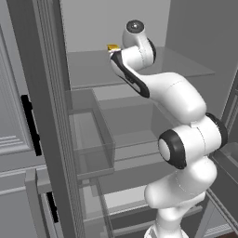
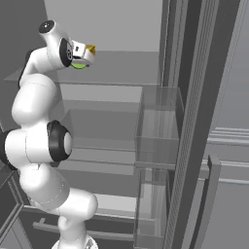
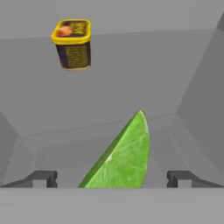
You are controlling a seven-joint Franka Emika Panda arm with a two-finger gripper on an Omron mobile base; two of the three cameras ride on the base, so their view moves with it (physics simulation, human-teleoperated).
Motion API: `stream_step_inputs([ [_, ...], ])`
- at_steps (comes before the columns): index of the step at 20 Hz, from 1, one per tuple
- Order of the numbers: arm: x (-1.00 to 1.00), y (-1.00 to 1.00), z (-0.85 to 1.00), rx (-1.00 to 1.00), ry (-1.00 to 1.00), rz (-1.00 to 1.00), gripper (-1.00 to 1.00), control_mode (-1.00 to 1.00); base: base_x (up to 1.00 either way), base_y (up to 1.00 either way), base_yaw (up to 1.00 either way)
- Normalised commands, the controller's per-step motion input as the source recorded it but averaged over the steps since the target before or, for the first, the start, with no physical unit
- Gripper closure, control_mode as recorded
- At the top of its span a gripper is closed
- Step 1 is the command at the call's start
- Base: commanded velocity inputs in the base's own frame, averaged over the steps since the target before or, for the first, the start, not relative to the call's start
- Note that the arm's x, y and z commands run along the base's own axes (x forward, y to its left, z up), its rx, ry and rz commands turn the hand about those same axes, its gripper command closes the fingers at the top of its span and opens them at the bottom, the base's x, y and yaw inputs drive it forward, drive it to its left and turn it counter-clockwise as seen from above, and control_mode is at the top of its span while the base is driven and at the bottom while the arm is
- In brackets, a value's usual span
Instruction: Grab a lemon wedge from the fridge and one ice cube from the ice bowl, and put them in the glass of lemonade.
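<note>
Grey shelves fill the open fridge point(image 1: 139, 116), seen from behind the arm on its left. The white arm reaches up and far in over the top clear shelf point(image 1: 186, 65). A small yellow tin point(image 1: 113, 47) peeks out just past the wrist.

From the right base view, the same shelf point(image 2: 121, 68) holds the tin point(image 2: 90, 49), and a sliver of green wedge point(image 2: 79, 65) shows under the hand. Clear door bins point(image 2: 158, 126) stand to the right.

Looking along the gripper point(image 3: 112, 178), the green wedge point(image 3: 120, 157) sits right between the two fingertips point(image 3: 41, 178), close in, its point aimed away toward the far wall and its long edge slanting from near left to far right. The fingers stand fully apart, touching nothing. The tin point(image 3: 73, 43) sits farther back, to the left. Closing on the wedge looks like the move to come.
</note>
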Motion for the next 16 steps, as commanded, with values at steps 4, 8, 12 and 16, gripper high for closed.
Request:
stream_step_inputs([
  [4, 0.00, 0.00, -0.30, 0.02, 0.00, -0.05, -1.00, -1.00, 0.00, 0.00, 0.00],
  [8, 0.00, 0.00, -0.41, 0.03, -0.01, -0.05, -1.00, -1.00, 0.00, 0.00, 0.00],
  [12, 0.00, 0.00, -0.12, 0.01, 0.00, -0.01, -1.00, -1.00, 0.00, 0.00, 0.00],
  [16, 0.00, 0.00, -0.01, 0.00, 0.00, 0.00, 1.00, -1.00, 0.00, 0.00, 0.00],
])
